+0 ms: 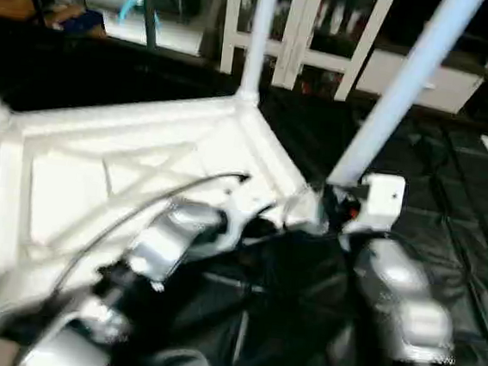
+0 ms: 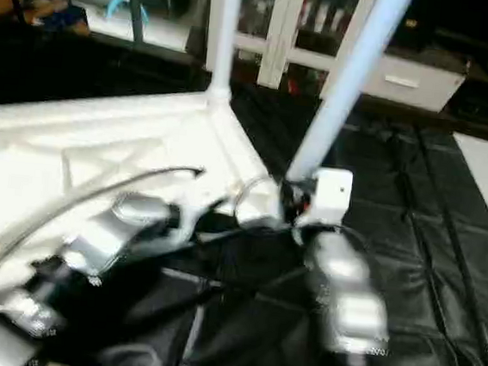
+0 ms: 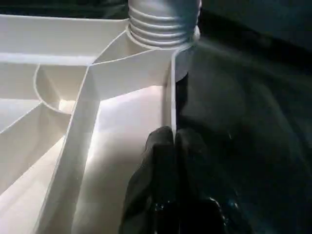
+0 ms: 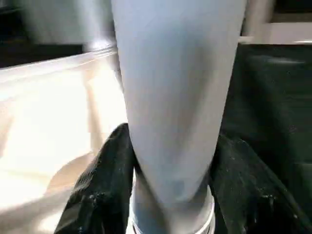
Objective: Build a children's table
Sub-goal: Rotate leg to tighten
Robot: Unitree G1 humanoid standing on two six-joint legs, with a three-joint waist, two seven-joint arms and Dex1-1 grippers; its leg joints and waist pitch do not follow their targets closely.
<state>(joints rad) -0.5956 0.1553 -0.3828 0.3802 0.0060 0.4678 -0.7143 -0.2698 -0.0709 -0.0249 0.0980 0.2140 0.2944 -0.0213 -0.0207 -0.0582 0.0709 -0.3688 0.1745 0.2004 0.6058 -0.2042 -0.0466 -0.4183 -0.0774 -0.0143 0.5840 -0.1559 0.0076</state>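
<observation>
Floor cover (image 1: 445,254): black sheeting under everything.
Table top (image 1: 80,176): upside down on the sheeting, ribbed underside facing up.
Cabinet (image 2: 284,31): white, glass doors, behind the table top.
Far leg (image 1: 258,37): upright in the far corner socket.
Near leg (image 1: 400,86): tilted, its threaded end at the near corner socket; how far it is seated is hard to tell.
Right gripper (image 4: 170,195): clamped around the near leg's lower end.
Left gripper (image 3: 170,161): fingers pinched on the table top's thin edge wall, near that socket.
</observation>
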